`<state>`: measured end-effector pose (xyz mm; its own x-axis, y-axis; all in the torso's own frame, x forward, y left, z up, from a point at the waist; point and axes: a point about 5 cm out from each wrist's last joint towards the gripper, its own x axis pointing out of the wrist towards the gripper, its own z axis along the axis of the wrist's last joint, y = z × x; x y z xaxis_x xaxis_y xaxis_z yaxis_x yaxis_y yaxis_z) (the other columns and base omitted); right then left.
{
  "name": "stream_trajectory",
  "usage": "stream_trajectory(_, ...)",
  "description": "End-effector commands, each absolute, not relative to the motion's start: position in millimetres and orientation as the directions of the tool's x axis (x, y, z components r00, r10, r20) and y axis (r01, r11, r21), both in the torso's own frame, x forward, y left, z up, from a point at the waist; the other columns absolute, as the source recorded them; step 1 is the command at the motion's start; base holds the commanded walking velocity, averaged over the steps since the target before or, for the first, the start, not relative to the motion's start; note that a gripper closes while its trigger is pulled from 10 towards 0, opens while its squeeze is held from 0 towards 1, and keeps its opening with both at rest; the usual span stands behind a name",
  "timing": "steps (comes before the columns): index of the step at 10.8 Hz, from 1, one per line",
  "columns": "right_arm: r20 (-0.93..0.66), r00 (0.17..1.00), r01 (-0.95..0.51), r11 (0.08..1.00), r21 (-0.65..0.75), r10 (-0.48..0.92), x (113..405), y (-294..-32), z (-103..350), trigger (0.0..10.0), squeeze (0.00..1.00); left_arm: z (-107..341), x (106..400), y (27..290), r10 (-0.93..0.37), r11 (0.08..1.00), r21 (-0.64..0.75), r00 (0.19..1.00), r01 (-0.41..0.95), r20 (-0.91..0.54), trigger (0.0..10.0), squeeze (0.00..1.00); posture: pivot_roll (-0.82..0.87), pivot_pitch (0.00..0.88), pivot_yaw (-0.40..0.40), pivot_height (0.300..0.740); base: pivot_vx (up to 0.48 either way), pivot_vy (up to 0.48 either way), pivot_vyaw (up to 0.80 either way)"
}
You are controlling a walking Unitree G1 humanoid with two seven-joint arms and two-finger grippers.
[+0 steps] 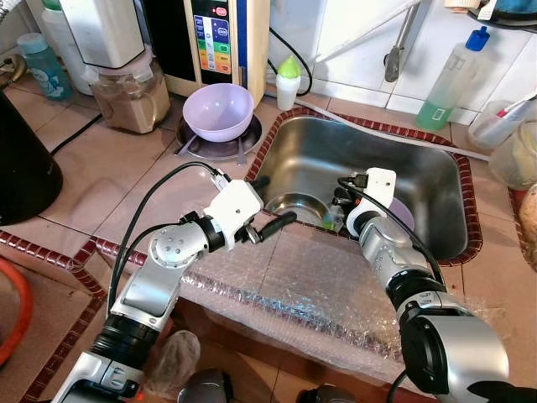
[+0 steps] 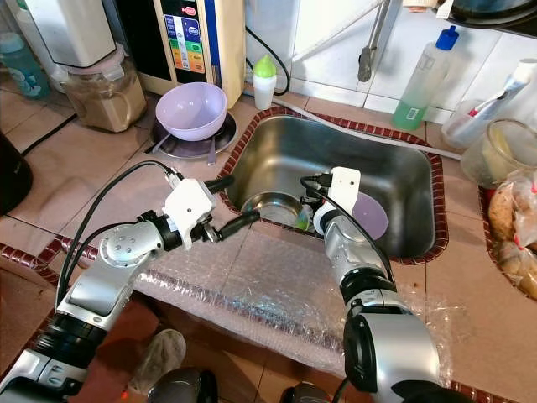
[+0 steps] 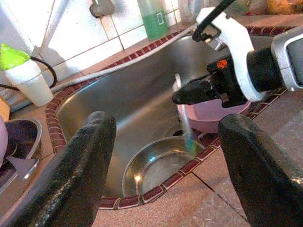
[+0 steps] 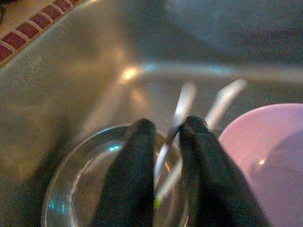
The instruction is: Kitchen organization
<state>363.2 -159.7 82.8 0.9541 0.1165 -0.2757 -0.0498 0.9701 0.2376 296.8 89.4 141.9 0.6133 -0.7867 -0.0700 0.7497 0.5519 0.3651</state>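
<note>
Nearest is a sheet of bubble wrap (image 1: 294, 290) draped over the counter edge, and just above it the left gripper (image 1: 273, 210) hovers at the sink's near-left corner with its fingers spread wide and nothing in them. A bit farther in, the right gripper (image 4: 165, 142) reaches down into the steel sink (image 1: 419, 168), fingers slightly apart, letting go of thin utensils (image 4: 182, 106), right over a steel bowl (image 3: 161, 163) with a pink bowl (image 3: 208, 116) just to its right. Farther back on the left counter, a lavender bowl (image 1: 218, 111) sits on a dark plate (image 1: 220, 148).
</note>
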Motion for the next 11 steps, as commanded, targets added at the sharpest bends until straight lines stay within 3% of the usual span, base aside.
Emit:
stream_trajectory(1,-0.282,0.953,-0.044,0.968,0.246,0.115,361,-159,79,10.0,1.00,140,296,89,-0.796,0.527,0.375,0.598,0.763,-0.098,10.0,1.00,0.00,0.000,-0.003,0.740,0.000,0.000,0.00)
stream_trajectory(3,-0.270,0.949,-0.080,0.955,0.285,0.160,360,-153,77,10.0,1.00,140,296,90,-0.799,0.515,0.377,0.590,0.770,-0.113,10.0,1.00,0.00,0.000,0.004,0.740,0.000,0.000,0.00)
stream_trajectory(4,-0.211,0.939,-0.214,0.943,0.255,0.270,363,-141,87,10.0,1.00,140,298,92,-0.796,0.515,0.382,0.594,0.767,-0.117,10.0,1.00,0.00,0.000,0.005,0.740,0.000,0.000,0.00)
stream_trajectory(5,-0.173,0.943,-0.235,0.935,0.265,0.286,365,-138,93,10.0,1.00,141,300,93,-0.789,0.526,0.386,0.604,0.758,-0.111,10.0,1.00,0.00,0.000,0.008,0.740,0.000,0.000,0.00)
stream_trajectory(8,0.060,0.942,-0.336,0.919,0.203,0.331,360,-128,125,10.0,1.00,179,326,111,-0.603,0.768,0.367,0.785,0.525,0.139,10.0,1.00,-0.02,0.014,0.002,0.740,0.000,0.000,0.00)
stream_trajectory(9,0.153,0.897,-0.434,0.893,0.120,0.416,342,-114,143,10.0,1.00,191,339,124,-0.460,0.874,0.282,0.862,0.397,0.212,10.0,1.00,-0.05,0.055,0.000,0.740,0.000,0.000,0.00)
stream_trajectory(11,0.217,0.857,-0.497,0.861,0.111,0.467,306,-108,156,10.0,1.00,195,358,142,-0.296,0.949,0.175,0.930,0.261,0.219,10.0,1.00,-0.11,0.108,0.001,0.740,0.000,0.000,0.00)
